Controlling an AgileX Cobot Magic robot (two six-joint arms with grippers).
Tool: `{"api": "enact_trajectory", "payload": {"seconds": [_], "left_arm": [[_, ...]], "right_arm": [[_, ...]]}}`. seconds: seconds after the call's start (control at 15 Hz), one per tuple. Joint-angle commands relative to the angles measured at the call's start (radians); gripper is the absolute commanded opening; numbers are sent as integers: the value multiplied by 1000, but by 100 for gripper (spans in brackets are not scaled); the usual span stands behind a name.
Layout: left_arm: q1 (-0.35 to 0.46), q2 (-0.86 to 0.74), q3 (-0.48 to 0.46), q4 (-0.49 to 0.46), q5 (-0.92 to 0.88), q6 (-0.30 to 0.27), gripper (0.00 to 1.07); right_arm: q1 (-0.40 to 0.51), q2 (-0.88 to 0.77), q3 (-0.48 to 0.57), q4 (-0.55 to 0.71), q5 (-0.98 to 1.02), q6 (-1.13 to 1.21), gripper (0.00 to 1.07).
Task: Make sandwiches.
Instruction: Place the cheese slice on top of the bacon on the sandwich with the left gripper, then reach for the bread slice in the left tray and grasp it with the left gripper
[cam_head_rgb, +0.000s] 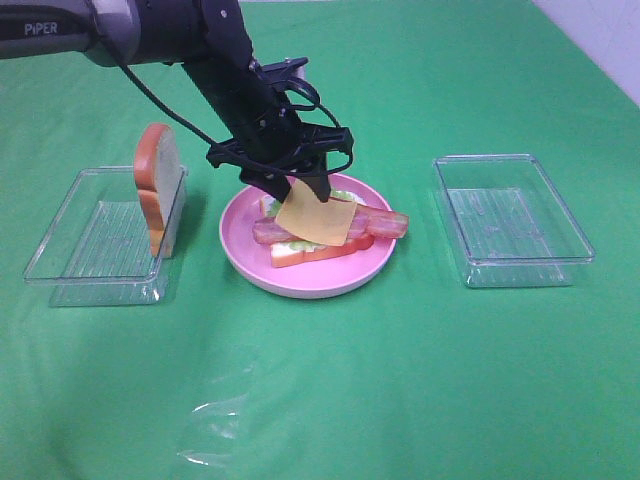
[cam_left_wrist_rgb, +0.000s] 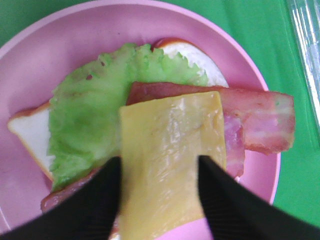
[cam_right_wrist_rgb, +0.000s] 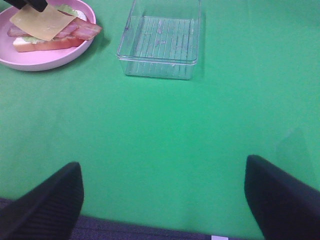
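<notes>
one cheese square (cam_left_wrist_rgb: 170, 160) lies under the opening left jaws on bacon (cam_left_wrist_rgb: 260, 120).

Pink plate (cam_head_rgb: 300, 283) btwn 2 clear trays (cam_head_rgb: 95, 265) (cam_head_rgb: 512, 220).

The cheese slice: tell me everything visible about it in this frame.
The cheese slice is a thin, glossy yellow square that looks like flexible plastic. The left hand is opening its black fingers; the slice lies tilted on the bacon and lettuce stacked on bread on the pink plate.
</notes>
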Motion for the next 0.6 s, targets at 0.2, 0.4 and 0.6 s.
{"api": "enact_trajectory", "payload": {"seconds": [0.2,0.4,0.6], "left_arm": [[-5,-4,-166,-3,106,28,100],[-5,-4,-336,45,242,19,100],[11,-32,-526,283,426,-102,100]], "right_arm": [[-7,-33,5,0,-6,1,85],[-7,-33,5,0,-6,1,85],[-7,-33,5,0,-6,1,85]]}}
